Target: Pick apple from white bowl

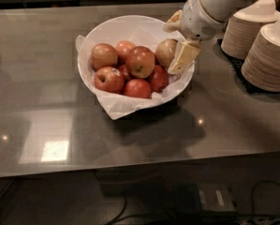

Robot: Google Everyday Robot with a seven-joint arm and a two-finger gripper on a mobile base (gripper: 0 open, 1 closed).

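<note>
The white bowl (111,29), lined with crinkled white paper, stands in the middle of the dark counter and holds several apples. The pale yellowish-tan apple (162,50) lies at the bowl's right side, against its rim, beside the redder apples (139,61). My gripper (171,49) comes in from the upper right on a white arm and sits right at the pale apple, over the bowl's right rim. Part of that apple's right side is hidden behind the gripper.
Two tall stacks of tan paper bowls (270,55) stand at the right, close to the arm. The grey counter (50,88) runs left and forward to its front edge. Cables lie on the floor below.
</note>
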